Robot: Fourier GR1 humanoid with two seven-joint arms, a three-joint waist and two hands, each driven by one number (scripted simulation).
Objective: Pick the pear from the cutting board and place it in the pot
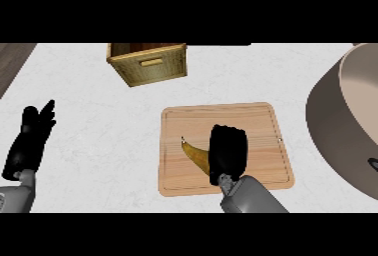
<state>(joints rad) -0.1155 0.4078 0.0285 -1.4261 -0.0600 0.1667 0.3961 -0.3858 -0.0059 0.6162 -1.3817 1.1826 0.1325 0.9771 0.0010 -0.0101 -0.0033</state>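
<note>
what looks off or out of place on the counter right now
Nothing stands out. The pear lies on the cutting board, partly hidden under the right hand. The pot and wicker basket stand upright.

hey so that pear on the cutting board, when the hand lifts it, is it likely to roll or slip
Probably somewhat. The pear tapers to a narrow stem end, so it may pivot rather than roll straight on the flat cutting board. Its skin looks smooth, so it could slip. The right hand covers most of it, so its full shape can't be judged.
</note>
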